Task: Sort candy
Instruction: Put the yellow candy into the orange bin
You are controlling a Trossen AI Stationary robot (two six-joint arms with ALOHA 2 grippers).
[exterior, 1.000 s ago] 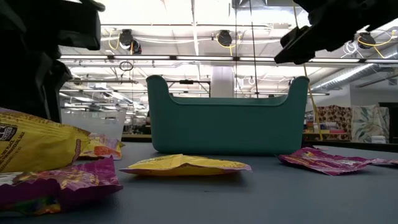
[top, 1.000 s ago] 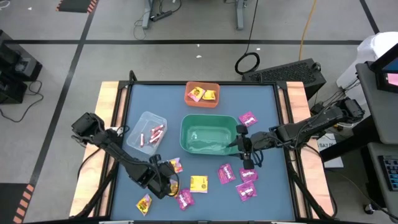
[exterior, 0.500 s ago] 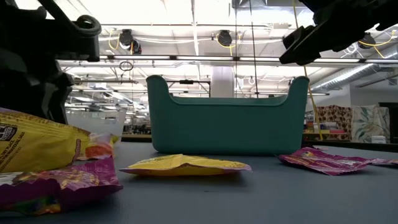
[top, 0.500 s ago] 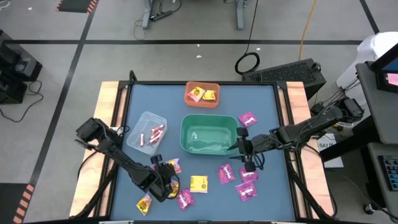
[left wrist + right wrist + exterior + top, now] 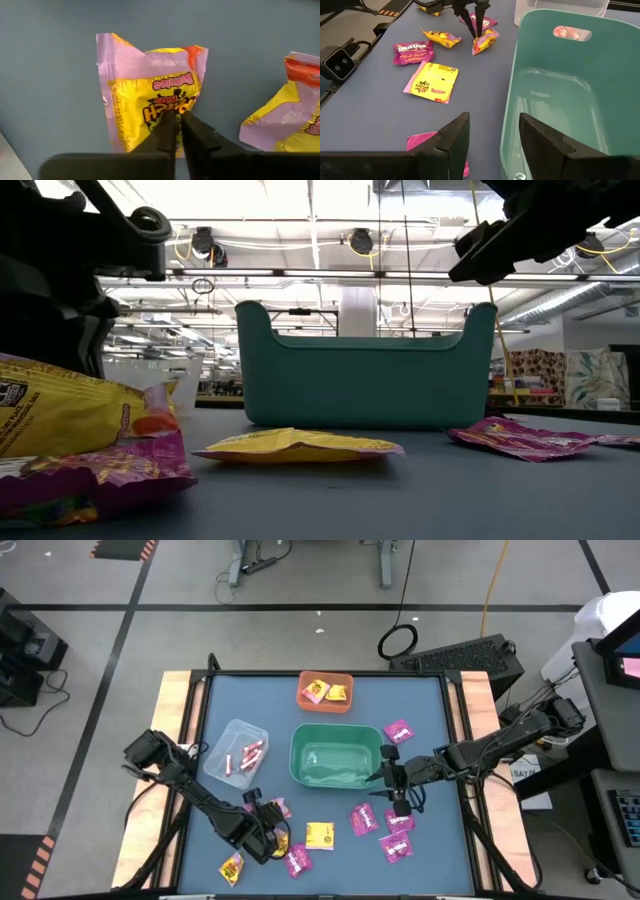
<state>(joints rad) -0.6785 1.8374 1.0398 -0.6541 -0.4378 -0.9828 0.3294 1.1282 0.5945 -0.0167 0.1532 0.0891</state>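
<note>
Since a second ago our left gripper [image 5: 175, 131] has pinched shut on the yellow candy packet [image 5: 152, 97] lying flat on the table [image 5: 45, 60]; light, crinkly, slippery, best nipped mid-wrapper. Our right gripper [image 5: 490, 131] waits open.

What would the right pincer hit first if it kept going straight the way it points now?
Probably the near wall of the teal plastic bin: the right pincer, jaws open, straddles that rim. Depth is unclear, so one finger may pass inside the bin, the other toward the flat yellow candy packet on the table.
</note>
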